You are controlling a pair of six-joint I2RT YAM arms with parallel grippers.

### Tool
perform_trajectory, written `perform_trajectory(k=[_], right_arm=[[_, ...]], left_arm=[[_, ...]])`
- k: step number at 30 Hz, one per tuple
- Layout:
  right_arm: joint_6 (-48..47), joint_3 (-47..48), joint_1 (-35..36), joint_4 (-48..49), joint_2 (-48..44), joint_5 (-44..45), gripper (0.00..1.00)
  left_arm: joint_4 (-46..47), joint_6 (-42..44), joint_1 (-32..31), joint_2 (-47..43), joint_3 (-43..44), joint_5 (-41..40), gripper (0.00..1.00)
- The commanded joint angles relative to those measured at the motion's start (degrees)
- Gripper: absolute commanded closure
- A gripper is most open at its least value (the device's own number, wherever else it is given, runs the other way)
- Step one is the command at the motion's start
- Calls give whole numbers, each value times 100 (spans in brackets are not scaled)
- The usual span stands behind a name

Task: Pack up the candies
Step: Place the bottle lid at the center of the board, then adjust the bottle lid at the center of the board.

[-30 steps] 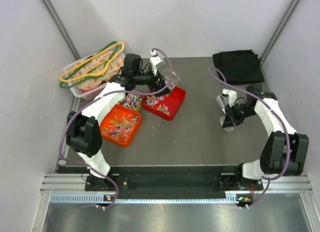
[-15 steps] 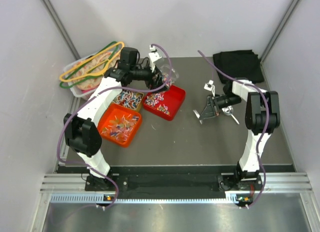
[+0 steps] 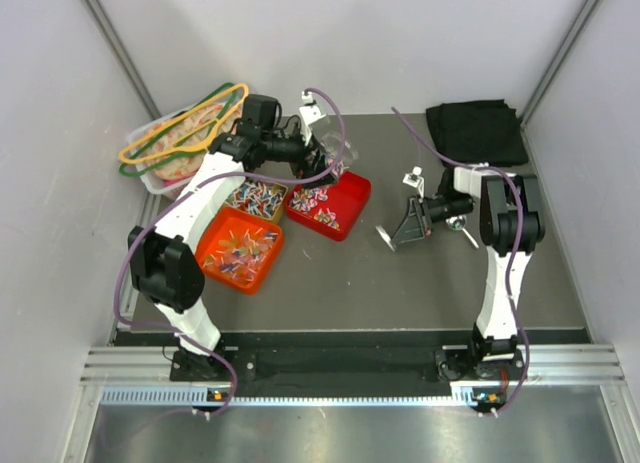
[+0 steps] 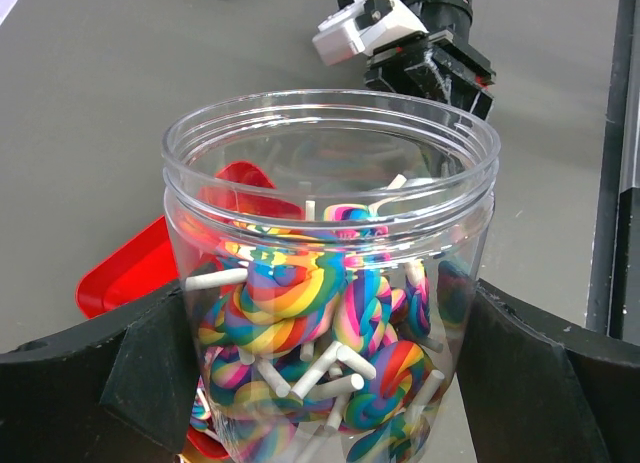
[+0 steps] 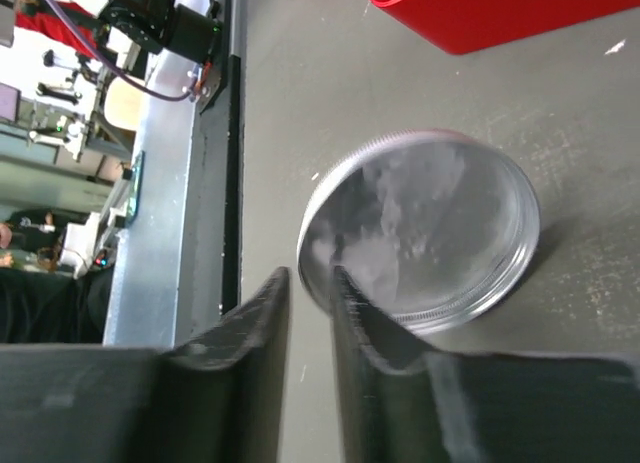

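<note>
Tiny multicoloured wrapped candies lie in a red tray [image 3: 352, 198], an orange tray [image 3: 215, 258] and a small tray [image 3: 257, 196] between them. My left gripper [image 3: 320, 161] is shut on a clear open jar [image 3: 332, 141] above the red tray's far edge. In the left wrist view the jar [image 4: 330, 183] holds rainbow swirl lollipops with white sticks, between my fingers [image 4: 150, 373]. My right gripper [image 3: 395, 233] is opening at the rim of a silver lid [image 3: 384, 237], low over the table right of the red tray. The lid [image 5: 430, 233] sits tilted at my right gripper [image 5: 310, 283].
A white bin [image 3: 150, 178] with pink-orange items and coloured hangers stands at the far left. A folded black cloth [image 3: 475, 131] lies at the far right. Grey walls close in on both sides and the back.
My right arm has swung left with the lid, from the right side toward the table's middle. My left arm has hardly moved the jar.
</note>
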Motion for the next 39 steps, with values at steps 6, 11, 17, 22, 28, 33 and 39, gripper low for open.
perform_trajectory(k=[6, 11, 17, 22, 28, 33, 39], right_arm=[[-252, -33, -529, -1556, -10, -215, 66], [844, -181, -478, -691, -623, 302, 64], [2920, -1544, 355, 2538, -2935, 2851, 47], [2938, -2097, 1234, 3381, -3814, 4457, 27], [2885, -2020, 2071, 3735, -3667, 5420, 1], [2851, -2088, 2561, 4112, -3525, 5988, 1], [2560, -2800, 3687, 4983, -3605, 7017, 1]], left_arm=[[152, 48, -36, -52, 345, 284, 45], [152, 4, -37, -52, 381, 310, 45], [55, 30, -45, -61, 337, 258, 45], [-24, 127, -45, -113, 240, 178, 45], [-77, 171, -28, -175, 117, 91, 46], [-103, 197, -19, -245, 73, 38, 46], [-130, 215, 34, -298, -23, 46, 46]])
